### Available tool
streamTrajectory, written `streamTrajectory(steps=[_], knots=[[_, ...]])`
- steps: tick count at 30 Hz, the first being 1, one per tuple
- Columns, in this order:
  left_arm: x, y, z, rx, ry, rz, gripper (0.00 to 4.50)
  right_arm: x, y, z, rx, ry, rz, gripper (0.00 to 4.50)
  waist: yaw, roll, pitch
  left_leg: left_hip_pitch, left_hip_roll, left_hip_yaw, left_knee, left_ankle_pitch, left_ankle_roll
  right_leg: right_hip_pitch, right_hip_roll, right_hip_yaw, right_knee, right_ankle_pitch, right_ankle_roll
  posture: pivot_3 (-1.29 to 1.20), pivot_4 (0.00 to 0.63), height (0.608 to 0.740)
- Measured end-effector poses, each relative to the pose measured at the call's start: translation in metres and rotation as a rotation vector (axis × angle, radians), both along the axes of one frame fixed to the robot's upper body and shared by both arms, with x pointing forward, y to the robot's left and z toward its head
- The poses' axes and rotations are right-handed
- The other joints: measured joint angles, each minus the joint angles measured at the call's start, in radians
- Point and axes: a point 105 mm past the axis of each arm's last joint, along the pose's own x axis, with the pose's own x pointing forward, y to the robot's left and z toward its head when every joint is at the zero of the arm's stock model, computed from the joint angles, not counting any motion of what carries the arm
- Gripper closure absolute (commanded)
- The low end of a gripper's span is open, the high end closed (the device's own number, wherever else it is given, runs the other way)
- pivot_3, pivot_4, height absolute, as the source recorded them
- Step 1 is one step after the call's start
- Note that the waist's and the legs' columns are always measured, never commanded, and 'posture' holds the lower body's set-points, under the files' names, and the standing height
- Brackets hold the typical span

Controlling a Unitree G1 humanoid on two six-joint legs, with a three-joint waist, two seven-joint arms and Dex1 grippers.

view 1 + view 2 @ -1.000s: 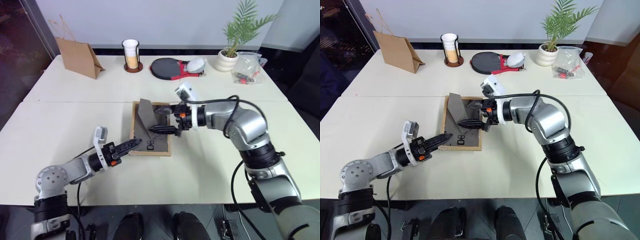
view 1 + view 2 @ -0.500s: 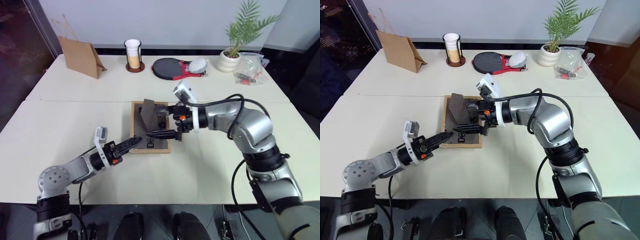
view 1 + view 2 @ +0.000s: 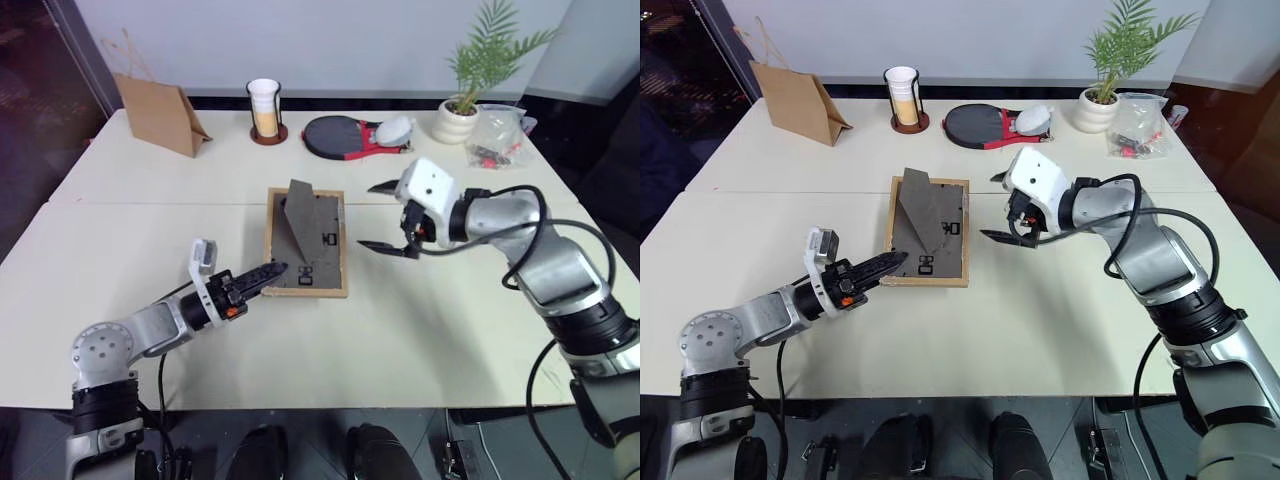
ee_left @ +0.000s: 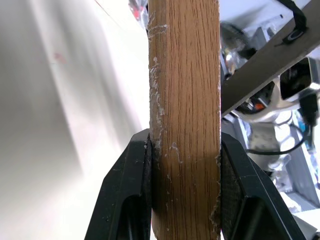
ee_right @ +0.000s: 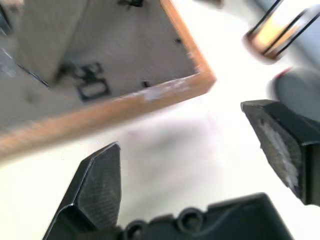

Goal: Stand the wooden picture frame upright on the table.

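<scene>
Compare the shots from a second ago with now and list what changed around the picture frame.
The right gripper pulled away from the back of the wooden picture frame to the robot's right and now hangs open over the bare table. The fold-out stand now sticks up freely. The left gripper stayed clamped on the frame's near-left corner, and the frame still lies face down.

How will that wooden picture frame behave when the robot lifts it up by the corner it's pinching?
The picture frame looks like rigid wood, so it should probably lift as one stiff piece rather than bend. The left gripper pinches only one near corner, so it may swing or twist. The fold-out stand already sticks up from the back and could flap on its hinge.
</scene>
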Motion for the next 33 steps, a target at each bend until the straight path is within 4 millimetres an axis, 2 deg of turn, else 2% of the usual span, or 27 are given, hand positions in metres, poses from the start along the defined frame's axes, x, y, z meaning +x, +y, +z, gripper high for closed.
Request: streamTrajectory(steps=[4, 6, 11, 16, 18, 20, 24, 25, 28, 33], knots=[[-0.004, -0.004, 0.007, -0.01, -0.005, -0.009, 3.49, 0.002, 0.006, -0.005, -0.121, -0.319, 0.117, 0.05, 0.001, 0.0, 0.0, 0.001, 0.0, 0.0, 0.001, 0.001, -0.002, 0.001, 0.002, 0.001, 0.001, 0.0, 0.0, 0.0, 0.15, 0.74], [-0.004, -0.007, 0.008, -0.011, 0.002, -0.01, 3.49, 0.001, 0.018, -0.012, -0.14, -0.433, 0.196, 0.05, 0.001, 0.0, 0.0, 0.001, 0.0, 0.001, 0.001, 0.005, -0.008, 0.001, 0.002, 0.002, 0.001, 0.0, 0.0, 0.0, 0.15, 0.74], [-0.008, -0.016, 0.013, -0.025, 0.012, -0.019, 3.49, -0.003, 0.041, -0.027, -0.152, -0.574, 0.332, 0.05, 0.005, 0.0, 0.0, 0.001, 0.001, 0.0, 0.001, 0.006, -0.01, 0.001, 0.001, 0.002, 0.001, 0.0, 0.0, 0.0, 0.15, 0.74], [-0.008, -0.016, 0.019, -0.029, 0.024, -0.001, 3.49, 0.005, 0.046, -0.025, -0.159, -0.663, 0.35, 0.05, 0.005, 0.0, 0.0, 0.002, 0.001, 0.0, 0.002, 0.006, -0.01, 0.002, 0.001, 0.002, 0.001, 0.0, 0.0, 0.0, 0.15, 0.74], [-0.009, -0.014, 0.021, -0.03, 0.026, 0.003, 3.49, 0.01, 0.043, -0.025, -0.163, -0.672, 0.34, 0.55, 0.005, 0.0, 0.0, 0.002, 0.001, 0.0, 0.002, 0.006, -0.01, 0.002, 0.001, 0.002, 0.001, 0.0, 0.0, 0.0, 0.15, 0.74], [-0.009, -0.014, 0.022, -0.03, 0.031, 0.005, 3.49, 0.015, 0.041, -0.025, -0.17, -0.678, 0.327, 1.32, 0.005, 0.0, 0.0, 0.003, 0.001, 0.0, 0.002, 0.006, -0.01, 0.003, 0.001, 0.002, 0.001, 0.0, 0.0, 0.0, 0.15, 0.74], [-0.013, -0.011, 0.019, -0.07, 0.055, 0.006, 3.49, 0.015, 0.04, -0.025, -0.159, -0.693, 0.336, 3.19, 0.002, 0.0, 0.0, 0.003, 0.001, 0.0, 0.002, 0.006, -0.01, 0.003, 0.002, 0.002, 0.001, 0.0, 0.0, 0.0, 0.15, 0.74], [-0.014, -0.01, 0.017, -0.081, 0.063, 0.006, 3.49, 0.014, 0.041, -0.024, -0.17, -0.704, 0.347, 3.34, 0.001, 0.0, 0.0, 0.003, 0.001, 0.0, 0.001, 0.006, -0.01, 0.003, 0.002, 0.002, 0.001, 0.0, 0.0, 0.0, 0.15, 0.74], [-0.016, -0.009, 0.016, -0.096, 0.069, 0.001, 3.49, 0.013, 0.043, -0.023, -0.173, -0.712, 0.362, 3.34, 0.002, 0.0, 0.0, 0.004, 0.001, 0.0, 0.002, 0.006, -0.011, 0.004, 0.004, 0.002, 0.002, 0.0, 0.0, 0.0, 0.15, 0.74], [-0.023, 0.004, 0.008, -0.026, 0.047, 0.003, 1.1, 0.014, 0.044, -0.032, -0.189, -0.66, 0.375, 3.37, 0.0, 0.0, 0.0, 0.007, 0.001, 0.001, 0.001, 0.006, -0.01, 0.006, 0.004, 0.003, 0.002, 0.0, 0.0, 0.0, 0.15, 0.74]])
